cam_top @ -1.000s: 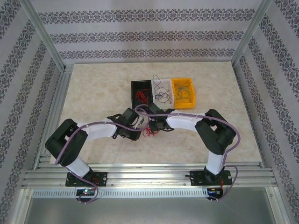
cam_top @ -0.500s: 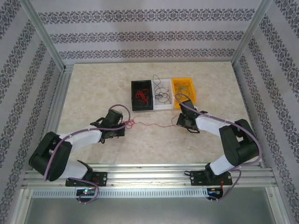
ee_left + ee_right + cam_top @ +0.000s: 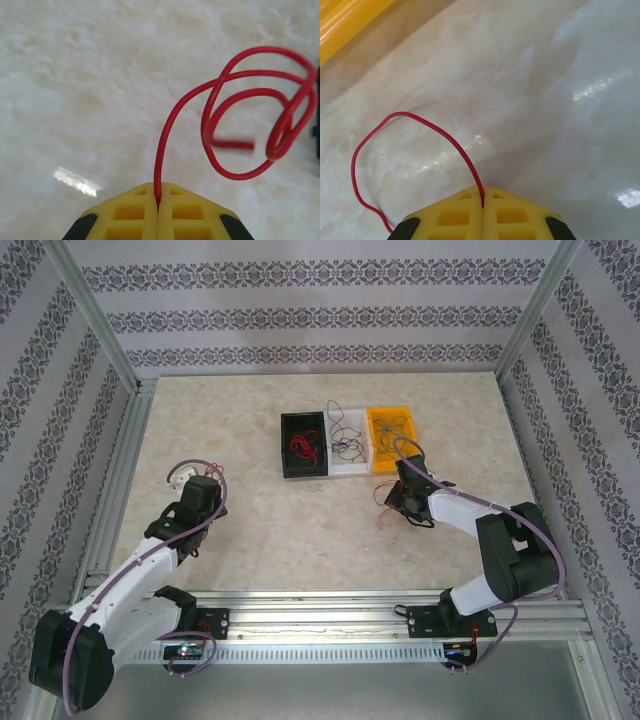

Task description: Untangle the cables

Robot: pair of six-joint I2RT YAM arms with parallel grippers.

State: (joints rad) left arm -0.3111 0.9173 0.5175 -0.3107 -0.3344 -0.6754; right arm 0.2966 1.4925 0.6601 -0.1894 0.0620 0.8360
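Note:
In the left wrist view my left gripper (image 3: 157,192) is shut on the end of a red cable (image 3: 160,150), which curls into loose loops above the pale table. From above, that gripper (image 3: 205,495) sits far out on the left. My right gripper (image 3: 483,195) is shut on a thinner red cable (image 3: 402,114) that arcs away to the left. In the top view it (image 3: 400,498) stands just in front of the bins, with a red strand (image 3: 384,502) beside it. More cables lie in the black bin (image 3: 288,455), the white bin (image 3: 364,462) and the yellow bin (image 3: 412,445).
The three bins stand side by side at the middle back of the marble-look table (image 3: 300,530). A yellow bin edge (image 3: 350,25) shows at the top left of the right wrist view. Aluminium frame rails (image 3: 110,500) border the table.
The grippers have pulled apart from the middle. The left arm has swung far left with its red cable. The red strand stretched between them half a second ago no longer spans the gap.

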